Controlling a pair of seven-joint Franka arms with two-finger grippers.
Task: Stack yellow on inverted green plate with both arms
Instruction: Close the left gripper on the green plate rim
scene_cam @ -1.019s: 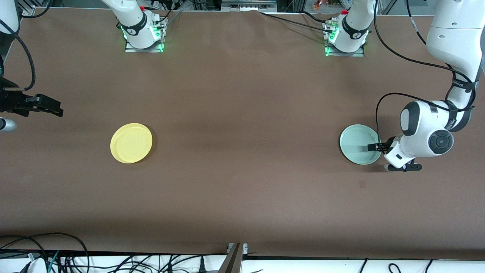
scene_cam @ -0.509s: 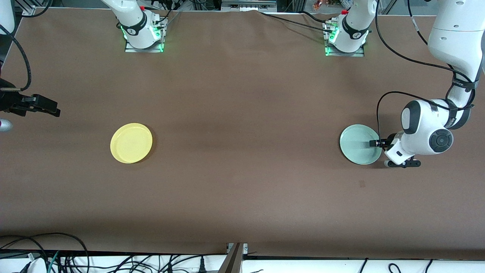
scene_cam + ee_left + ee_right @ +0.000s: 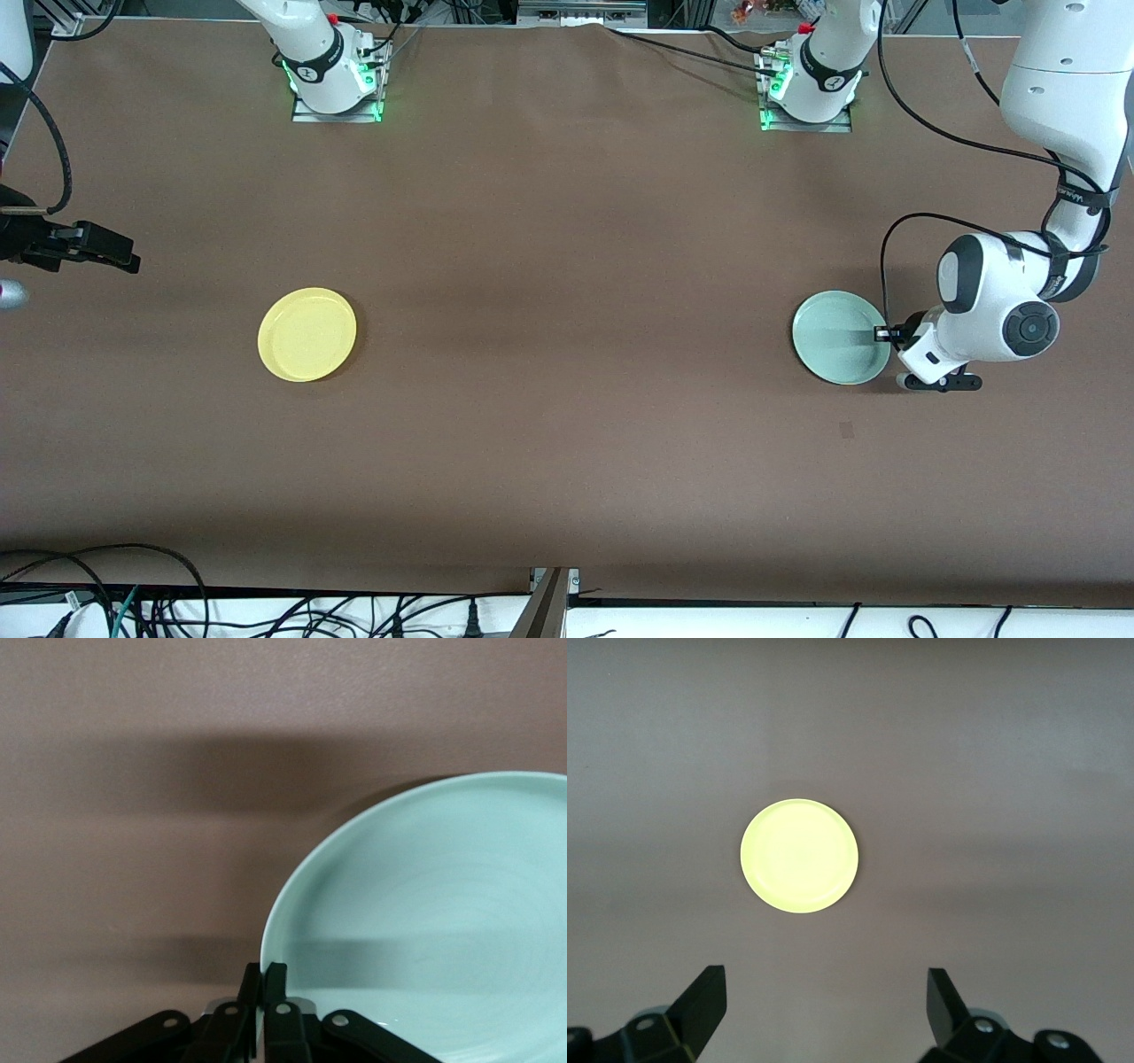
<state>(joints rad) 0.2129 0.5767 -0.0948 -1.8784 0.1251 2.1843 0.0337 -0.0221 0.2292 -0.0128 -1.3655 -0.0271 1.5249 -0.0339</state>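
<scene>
The pale green plate point(image 3: 840, 338) lies rim up on the brown table at the left arm's end. My left gripper point(image 3: 880, 334) is low at the plate's edge on the left arm's side, shut on the rim. In the left wrist view the two fingers point(image 3: 275, 979) pinch the green plate's point(image 3: 434, 921) rim with almost no gap. The yellow plate point(image 3: 306, 334) lies rim up toward the right arm's end. My right gripper point(image 3: 131, 262) hangs open and empty above the table beside the yellow plate. The right wrist view shows the yellow plate point(image 3: 799, 856) ahead of the open right gripper point(image 3: 824, 979).
The brown table point(image 3: 567, 266) is bare between the two plates. The arm bases point(image 3: 335, 80) stand along its edge farthest from the front camera. Cables point(image 3: 177, 602) lie below the table's near edge.
My left gripper came down a little at the green plate's rim and closed on it; the plate shifted slightly. My right gripper drifted a little toward the table's end.
</scene>
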